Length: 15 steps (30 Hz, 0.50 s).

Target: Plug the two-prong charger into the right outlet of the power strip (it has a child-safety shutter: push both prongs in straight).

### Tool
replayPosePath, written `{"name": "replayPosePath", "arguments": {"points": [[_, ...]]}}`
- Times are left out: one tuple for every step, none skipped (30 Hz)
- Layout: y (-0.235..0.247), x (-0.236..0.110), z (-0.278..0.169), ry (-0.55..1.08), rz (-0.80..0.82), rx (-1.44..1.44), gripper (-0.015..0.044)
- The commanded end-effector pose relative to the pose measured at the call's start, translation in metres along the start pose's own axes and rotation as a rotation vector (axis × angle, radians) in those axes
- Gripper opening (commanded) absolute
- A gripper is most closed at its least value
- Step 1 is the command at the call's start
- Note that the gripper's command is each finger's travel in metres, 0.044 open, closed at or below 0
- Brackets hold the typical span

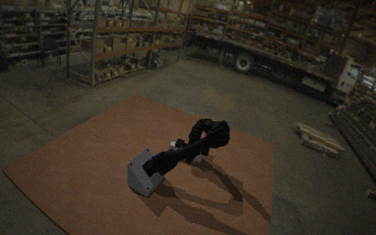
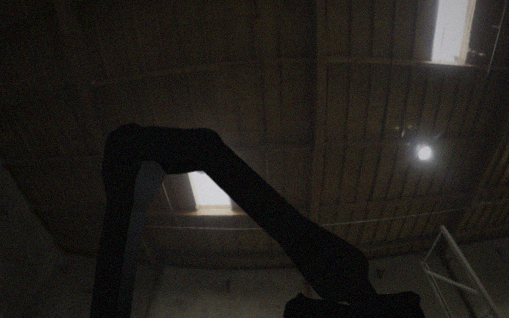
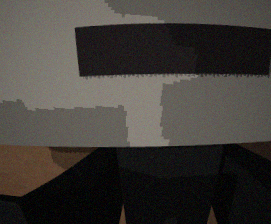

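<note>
The power strip (image 3: 31,55) (image 1: 172,144) is pale grey and fills the upper part of the wrist view, with a long dark panel (image 3: 131,50) across it. In the top view it is mostly hidden behind the arm. My gripper (image 3: 163,143) is shut on the charger (image 3: 170,197), a dark block between the black fingers at the bottom of the wrist view. The charger's far end meets the strip's near edge in that view; whether they touch cannot be told. The prongs and outlet slots are not visible. The exterior view shows only the arm, not the fingers.
The arm's grey base (image 1: 138,177) stands on the orange-brown board (image 1: 90,148), left of the strip in the top view. A dark knob-like shape (image 1: 179,142) shows beside the strip's pale end. Shadows of the arm fall across the strip and board.
</note>
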<state>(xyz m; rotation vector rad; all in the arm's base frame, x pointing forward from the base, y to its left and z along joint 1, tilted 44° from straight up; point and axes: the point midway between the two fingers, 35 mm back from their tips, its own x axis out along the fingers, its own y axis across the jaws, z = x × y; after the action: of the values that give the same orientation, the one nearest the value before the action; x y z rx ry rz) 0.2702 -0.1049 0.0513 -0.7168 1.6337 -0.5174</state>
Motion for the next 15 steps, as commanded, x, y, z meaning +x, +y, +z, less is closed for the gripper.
{"name": "replayPosePath", "arguments": {"points": [[-0.0014,0.0013,0.0052,-0.019,-0.001,0.018,0.0000],[-0.0013,0.0013,0.0050,-0.019,-0.001,0.018,0.0000],[-0.0013,0.0014,0.0049,-0.019,-0.001,0.018,0.0000],[-0.0013,0.0015,0.0049,-0.019,-0.001,0.018,0.0000],[-0.0013,0.0016,0.0048,-0.019,-0.001,0.018,0.0000],[-0.0013,0.0017,0.0047,-0.019,-0.001,0.018,0.0000],[-0.0013,0.0018,0.0046,-0.019,-0.001,0.018,0.0000],[-0.0013,0.0019,0.0045,-0.019,-0.001,0.018,0.0000],[-0.0013,0.0020,0.0044,-0.019,-0.001,0.018,0.0000],[-0.0013,0.0021,0.0043,-0.019,-0.001,0.018,0.0000],[-0.0012,0.0021,0.0042,-0.019,-0.001,0.018,0.0000],[-0.0012,0.0022,0.0041,-0.019,-0.001,0.018,0.0000],[-0.0012,0.0023,0.0040,-0.019,-0.001,0.018,0.0000],[-0.0012,0.0024,0.0038,-0.019,-0.001,0.018,0.0000],[-0.0012,0.0024,0.0037,-0.019,-0.001,0.018,0.0000]]}}
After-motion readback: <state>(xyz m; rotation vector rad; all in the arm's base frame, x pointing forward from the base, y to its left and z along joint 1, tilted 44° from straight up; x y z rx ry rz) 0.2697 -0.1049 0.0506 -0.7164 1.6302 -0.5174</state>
